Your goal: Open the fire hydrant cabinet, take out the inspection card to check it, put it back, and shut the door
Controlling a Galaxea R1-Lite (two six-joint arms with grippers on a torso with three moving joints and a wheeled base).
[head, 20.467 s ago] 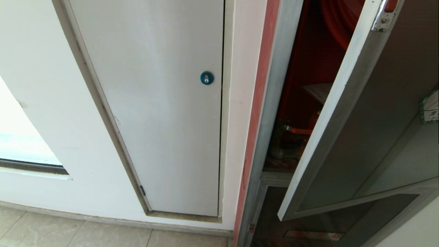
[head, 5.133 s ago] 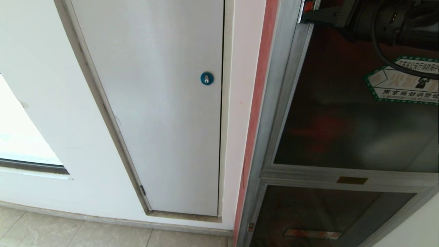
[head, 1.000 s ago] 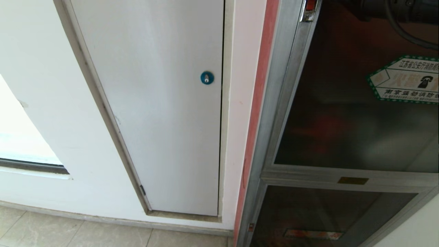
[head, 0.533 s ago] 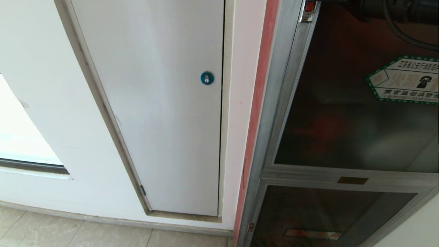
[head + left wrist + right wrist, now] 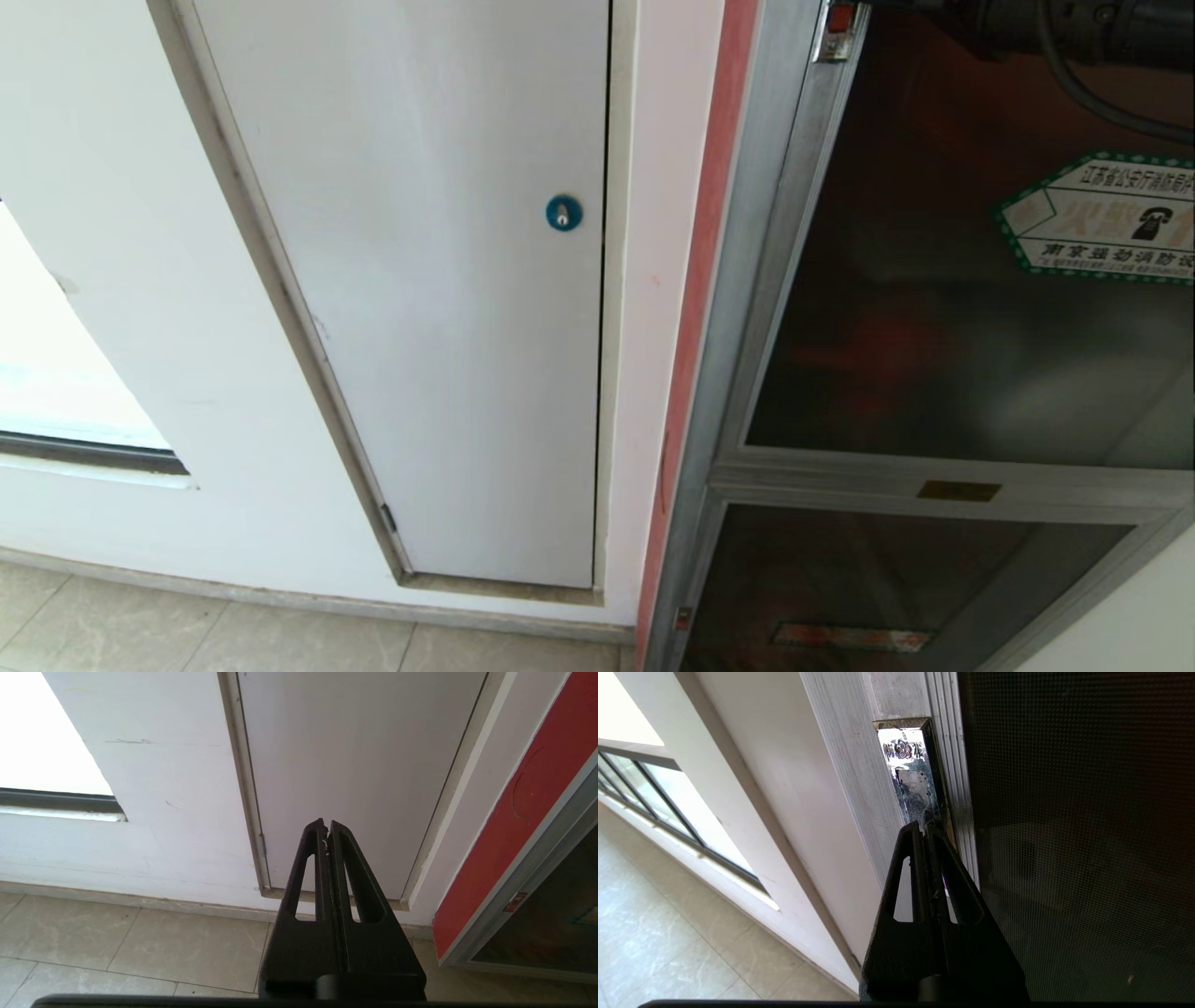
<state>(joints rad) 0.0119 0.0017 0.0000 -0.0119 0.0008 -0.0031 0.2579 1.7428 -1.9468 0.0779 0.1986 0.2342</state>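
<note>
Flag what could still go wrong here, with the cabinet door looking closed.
1. The right hand, shut, has its tips at or very near the recessed metal latch plate on the door frame. Pulling away crookedly could scrape it or tug the door back open.
2. Whether the latch has caught cannot be seen, so the door may swing out.
3. The arm's cable hangs just in front of the glass above the hexagonal sticker and could drag across it.
</note>
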